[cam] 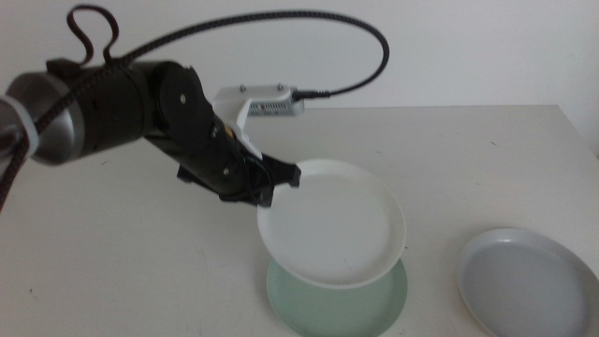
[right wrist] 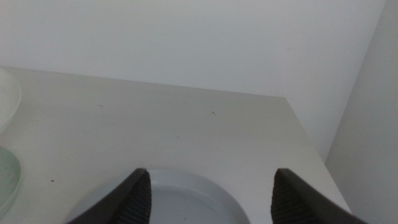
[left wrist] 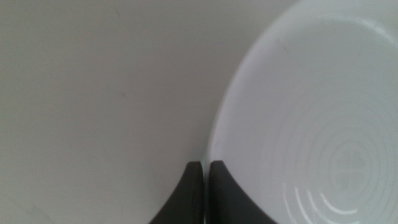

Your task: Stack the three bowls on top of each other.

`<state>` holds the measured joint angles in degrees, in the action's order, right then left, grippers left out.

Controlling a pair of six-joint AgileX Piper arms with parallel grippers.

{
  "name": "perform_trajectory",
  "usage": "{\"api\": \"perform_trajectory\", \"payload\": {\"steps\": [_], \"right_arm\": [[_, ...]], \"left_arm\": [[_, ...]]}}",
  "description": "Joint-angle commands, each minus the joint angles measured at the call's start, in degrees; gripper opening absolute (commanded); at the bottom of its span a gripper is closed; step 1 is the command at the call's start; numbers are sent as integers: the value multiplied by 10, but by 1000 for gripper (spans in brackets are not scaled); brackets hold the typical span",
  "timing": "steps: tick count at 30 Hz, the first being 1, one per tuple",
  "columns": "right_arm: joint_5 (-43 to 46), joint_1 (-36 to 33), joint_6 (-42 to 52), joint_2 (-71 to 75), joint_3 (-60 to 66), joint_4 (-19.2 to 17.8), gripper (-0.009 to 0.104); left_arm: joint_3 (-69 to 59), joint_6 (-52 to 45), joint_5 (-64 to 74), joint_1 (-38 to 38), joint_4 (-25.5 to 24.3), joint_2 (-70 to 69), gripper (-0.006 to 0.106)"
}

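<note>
My left gripper (cam: 281, 180) is shut on the rim of the white bowl (cam: 332, 223) and holds it tilted just above the mint green bowl (cam: 339, 300), which rests on the table near the front edge. The left wrist view shows the two jaws pressed together on the white bowl's (left wrist: 311, 124) edge. At the front right lies the pale grey-blue bowl (cam: 529, 281) flat on the table. My right gripper (right wrist: 208, 193) is held open and level in front of that grey-blue bowl (right wrist: 168, 202); the right arm itself is outside the middle view.
The left arm and its braided cable (cam: 234, 28) reach in from the left above the white table (cam: 122, 253). The table's right edge (cam: 576, 126) runs close to the grey-blue bowl. A white wall stands behind.
</note>
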<state>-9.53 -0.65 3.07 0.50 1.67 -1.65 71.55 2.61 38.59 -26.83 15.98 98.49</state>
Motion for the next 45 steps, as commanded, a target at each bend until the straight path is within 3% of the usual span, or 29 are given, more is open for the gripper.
{"api": "perform_trajectory", "payload": {"steps": [1, 11, 19, 24, 28, 35, 37, 45], "right_arm": [[47, 4, 2, 16, -4, -6, 50], [47, 4, 2, 16, -4, -6, 50], [47, 4, 2, 16, -4, -6, 50], [47, 4, 2, 16, -4, -6, 50], [47, 4, 2, 16, -4, -6, 50], [47, 4, 2, 16, -4, -6, 50], [47, 4, 2, 16, -4, -6, 50], [47, 4, 2, 16, -4, -6, 50]], "left_arm": [[-13, 13, -38, -10, 19, -36, 0], [-97, 16, -102, -37, 64, -38, 0], [-127, 16, -136, -41, 71, -35, 0], [-139, 16, -148, -41, 70, -28, 8], [-139, 16, -153, -41, 70, -24, 28], [-139, -18, -149, -41, 74, -40, 93], [-139, -38, -128, -47, 94, -58, 105], [-139, -166, -41, -45, 118, -218, 105]]}}
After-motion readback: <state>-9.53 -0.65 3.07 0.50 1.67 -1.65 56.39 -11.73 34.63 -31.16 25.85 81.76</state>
